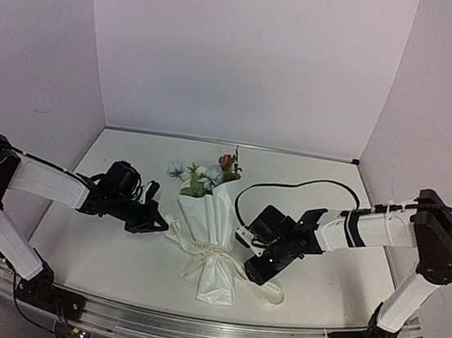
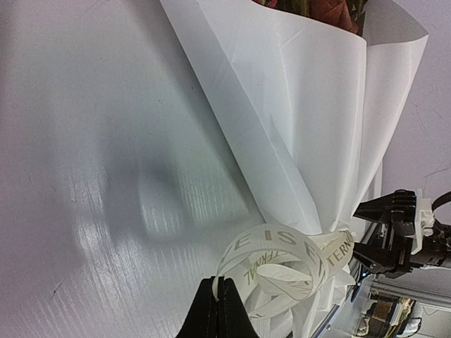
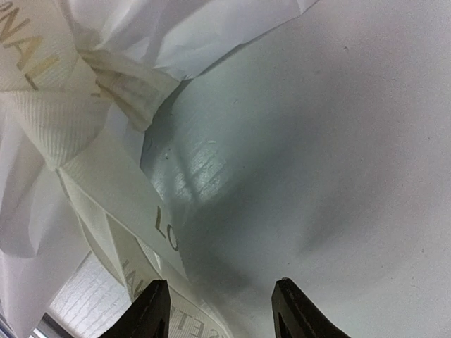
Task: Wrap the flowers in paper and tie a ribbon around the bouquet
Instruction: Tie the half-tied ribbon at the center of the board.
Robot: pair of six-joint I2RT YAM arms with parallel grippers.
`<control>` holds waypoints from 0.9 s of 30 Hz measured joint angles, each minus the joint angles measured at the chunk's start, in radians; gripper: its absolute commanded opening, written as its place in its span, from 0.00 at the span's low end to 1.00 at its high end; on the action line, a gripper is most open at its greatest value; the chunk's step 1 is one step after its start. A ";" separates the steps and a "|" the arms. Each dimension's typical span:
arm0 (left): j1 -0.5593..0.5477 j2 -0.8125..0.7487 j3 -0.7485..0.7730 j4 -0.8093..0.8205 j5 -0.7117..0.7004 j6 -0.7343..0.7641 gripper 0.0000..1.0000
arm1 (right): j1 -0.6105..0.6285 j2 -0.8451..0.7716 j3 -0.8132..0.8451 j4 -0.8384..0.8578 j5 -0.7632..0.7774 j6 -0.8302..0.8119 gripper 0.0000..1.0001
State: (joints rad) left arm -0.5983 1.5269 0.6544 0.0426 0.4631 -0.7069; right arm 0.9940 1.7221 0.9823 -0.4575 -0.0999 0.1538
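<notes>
The flowers (image 1: pixel 202 176) poke out of the top of a cone of white paper (image 1: pixel 208 216) lying in the middle of the table. The ribbon (image 1: pixel 214 256) is bound round the cone's narrow neck, and a tail of it trails to the right (image 1: pixel 273 293). My left gripper (image 1: pixel 164 227) is at the cone's left side, shut on one end of the ribbon (image 2: pixel 282 248), which curls in a loop off the fingertips (image 2: pixel 220 283). My right gripper (image 1: pixel 255 271) stands open at the neck's right side. In the right wrist view a ribbon strand (image 3: pixel 120 204) runs past its left finger (image 3: pixel 153 299), ungripped.
A black cable (image 1: pixel 290 185) loops over the table behind the right arm. An aluminium rail (image 1: pixel 190 329) runs along the near edge. White walls close the back and both sides.
</notes>
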 measured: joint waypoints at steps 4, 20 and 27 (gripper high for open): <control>0.000 0.000 0.000 0.000 0.005 0.000 0.00 | 0.007 0.025 0.018 0.000 -0.006 0.000 0.52; 0.000 0.001 0.000 0.001 0.009 0.000 0.00 | 0.007 0.115 0.148 0.006 -0.024 0.003 0.03; 0.000 0.021 0.000 0.012 0.029 -0.006 0.00 | 0.007 0.124 0.151 0.004 -0.013 0.032 0.00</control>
State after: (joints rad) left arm -0.5983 1.5478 0.6544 0.0551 0.4921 -0.7133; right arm 1.0012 1.8458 1.1332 -0.4539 -0.1129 0.1858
